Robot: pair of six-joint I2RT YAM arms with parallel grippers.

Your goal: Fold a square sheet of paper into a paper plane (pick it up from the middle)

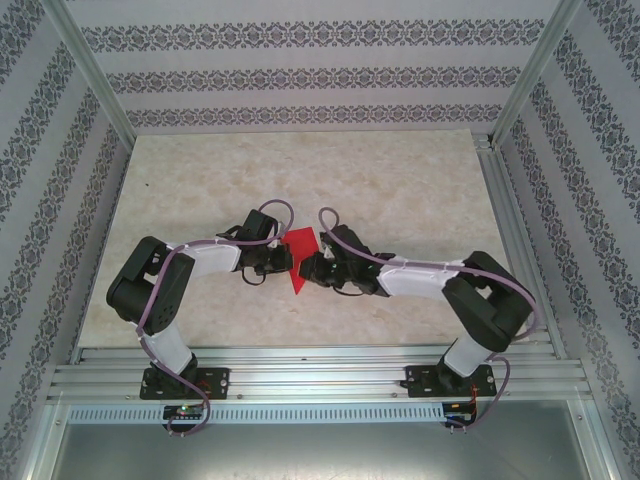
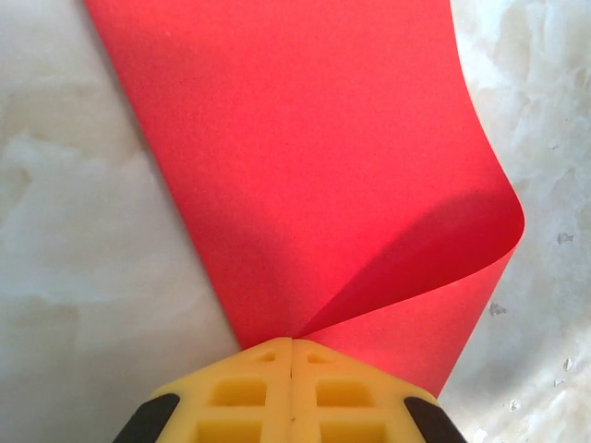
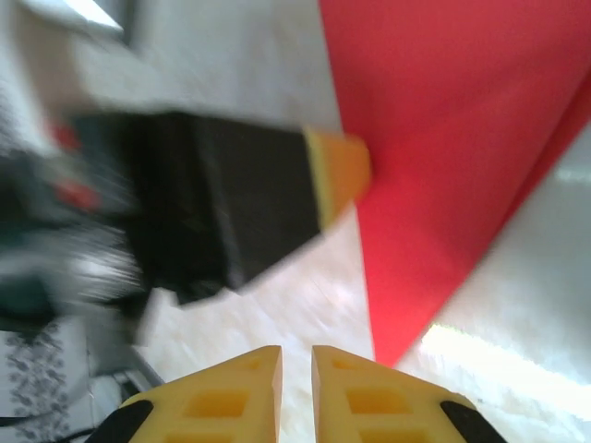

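Pinched at its near edge between the pressed-together fingers of the left gripper [image 2: 292, 343]: the square sheet of paper [image 2: 305, 138], right side curled over above the table [image 2: 55, 277]. Right gripper [image 3: 296, 351]: jaws narrowly parted, gripping nothing, with the sheet ahead and to the right, clear of the tips. From above, placed between both grippers at mid-table.

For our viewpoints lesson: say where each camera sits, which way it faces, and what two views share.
Top external: above and behind, facing down at the table; both arms, left gripper, right gripper.
Left wrist: facing its shut fingers pinching the square sheet of paper.
Right wrist: facing past its slightly parted fingers toward the left gripper.
Shared: all three show that sheet.
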